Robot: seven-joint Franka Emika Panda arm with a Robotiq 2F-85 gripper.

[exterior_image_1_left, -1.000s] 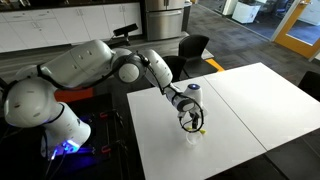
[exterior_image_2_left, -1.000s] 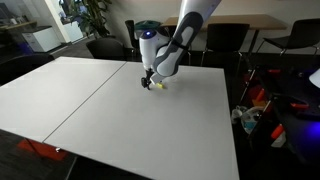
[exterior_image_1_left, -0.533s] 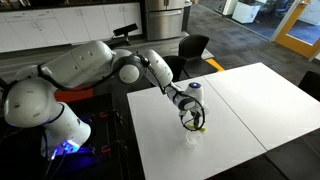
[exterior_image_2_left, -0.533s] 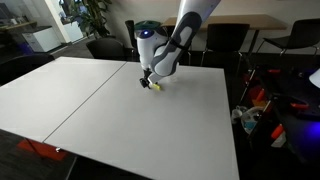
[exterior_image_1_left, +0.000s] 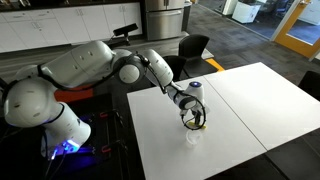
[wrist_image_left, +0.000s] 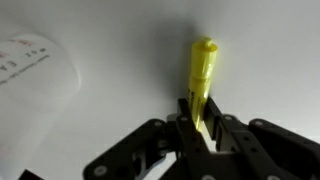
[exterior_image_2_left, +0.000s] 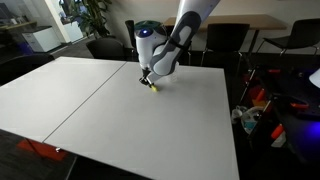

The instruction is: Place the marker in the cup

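Note:
In the wrist view my gripper [wrist_image_left: 200, 112] is shut on the yellow marker [wrist_image_left: 203, 65]. Most of the marker sticks out beyond the fingertips, over the white table [wrist_image_left: 260, 50]. The cup [wrist_image_left: 35, 65], translucent and whitish, sits at the upper left of that view, apart from the marker. In both exterior views the gripper [exterior_image_1_left: 194, 122] [exterior_image_2_left: 150, 79] is down at the table surface with the marker [exterior_image_1_left: 201, 128] [exterior_image_2_left: 154, 86] at its tips. The cup [exterior_image_1_left: 193, 137] shows faintly just in front of the gripper in an exterior view.
The white table [exterior_image_1_left: 250, 110] [exterior_image_2_left: 80, 100] is made of two joined tops with a seam between them. Black office chairs [exterior_image_1_left: 192, 48] [exterior_image_2_left: 222, 40] stand past its far edge. The robot's bulky white base [exterior_image_1_left: 71, 140] lies off the table's side.
The jaws have closed from open onto the marker. The arm has stayed almost still.

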